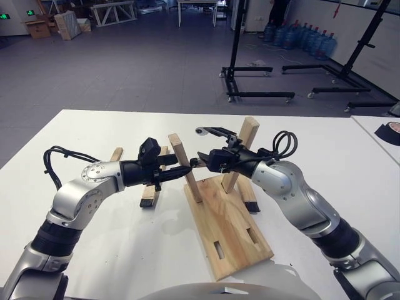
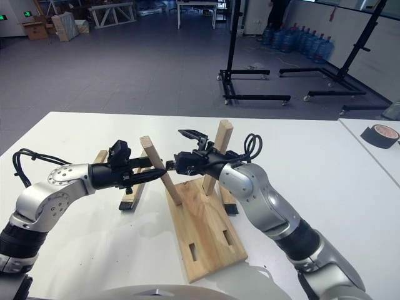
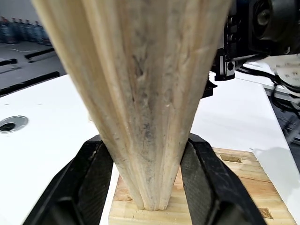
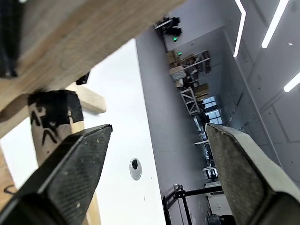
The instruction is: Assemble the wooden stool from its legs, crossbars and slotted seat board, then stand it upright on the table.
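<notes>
The slotted seat board point(image 1: 228, 228) lies flat on the white table point(image 1: 75, 137). Two wooden legs rise from it. The left leg point(image 1: 183, 164) leans, and my left gripper point(image 1: 182, 170) is shut on it about halfway up; the left wrist view shows both black fingers point(image 3: 96, 173) pressed on the leg point(image 3: 140, 93) above the board point(image 3: 234, 187). The right leg point(image 1: 242, 150) stands behind my right arm. My right gripper point(image 1: 201, 147) is open, level with the upper part of the left leg and just right of it, holding nothing. Its wide-apart pads point(image 4: 70, 168) show in the right wrist view.
Loose wooden pieces point(image 1: 150, 190) lie on the table behind my left forearm, and a black-ended piece point(image 1: 250, 201) lies by the board's right side. A tape roll point(image 2: 379, 134) sits on the neighbouring table at far right. Black stands point(image 1: 259, 69) are on the floor beyond.
</notes>
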